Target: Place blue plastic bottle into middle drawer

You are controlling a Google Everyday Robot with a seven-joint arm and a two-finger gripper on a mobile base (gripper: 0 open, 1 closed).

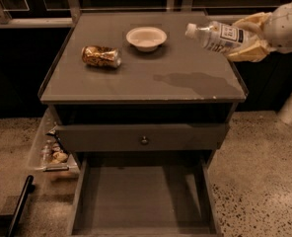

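The blue plastic bottle point(216, 36) is clear with a white cap and a pale printed label. It lies almost level in the air above the right side of the cabinet top, cap pointing left. My gripper point(244, 37) comes in from the right edge and its tan fingers point(251, 51) are shut on the bottle's rear half. The middle drawer point(142, 197) stands pulled out at the bottom of the view, wide, grey and holding nothing, well below and to the left of the bottle.
A golden-brown can point(101, 57) lies on the cabinet top point(136, 78) at the left. A white bowl point(146, 37) sits at the back middle. A shut drawer front with a round knob point(144, 140) is above the open drawer. A clear bin point(50, 152) of snacks stands at the left.
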